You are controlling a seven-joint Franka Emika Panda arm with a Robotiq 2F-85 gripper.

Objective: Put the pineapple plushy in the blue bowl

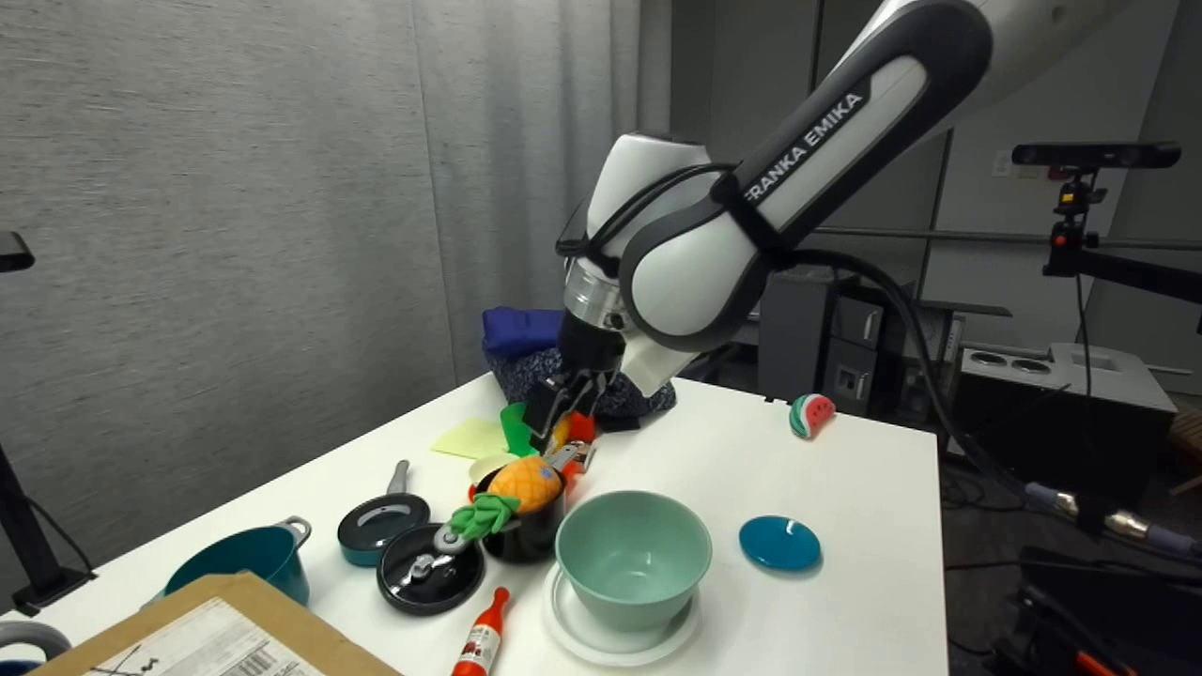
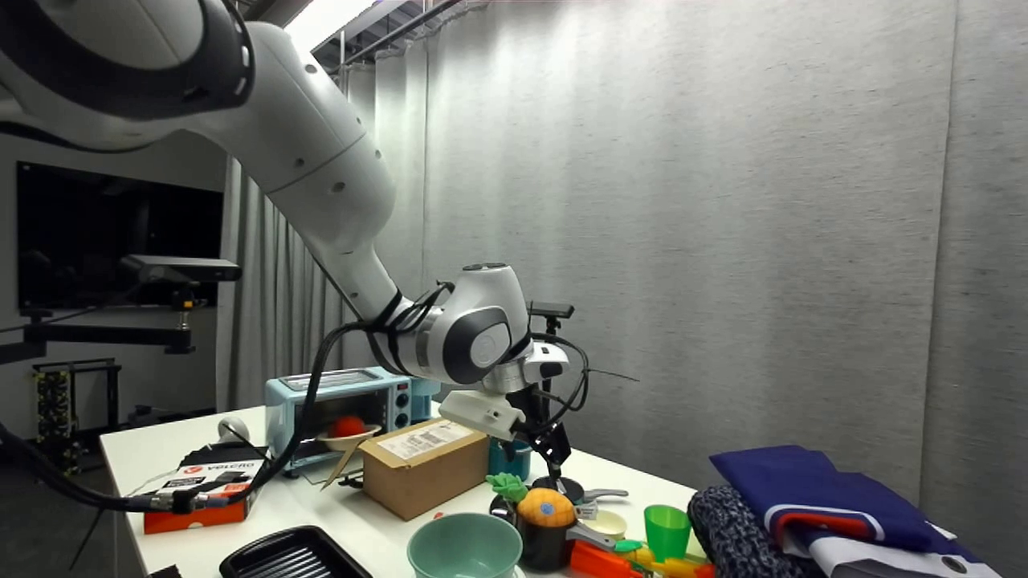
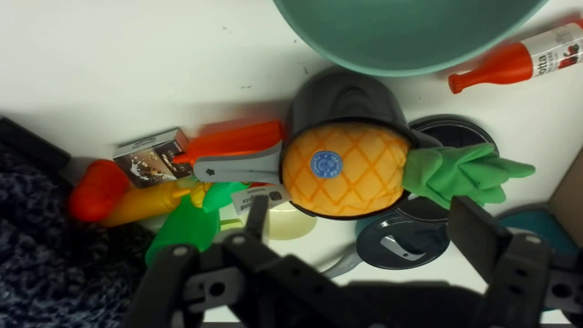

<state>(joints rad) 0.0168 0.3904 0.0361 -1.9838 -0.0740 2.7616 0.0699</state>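
Note:
The pineapple plushy (image 1: 526, 483) has an orange-yellow body and a green leafy top. It lies in the mouth of a small black pot (image 1: 523, 543), with its leaves over the rim. It also shows in an exterior view (image 2: 546, 508) and in the wrist view (image 3: 348, 171). The blue bowl (image 1: 634, 554) is pale teal and stands on a white plate beside the pot. It also shows in an exterior view (image 2: 464, 547) and at the top of the wrist view (image 3: 410, 36). My gripper (image 1: 562, 413) is open and empty above the plushy, its fingers (image 3: 362, 216) apart and not touching it.
A red bottle (image 1: 482, 634), a black lid (image 1: 432, 573) and a small pan (image 1: 380, 526) lie near the pot. Toy food and a green cup (image 2: 666, 530) stand by its handle. A blue disc (image 1: 779, 543) lies beyond the bowl. A cardboard box (image 2: 426, 474) stands nearby.

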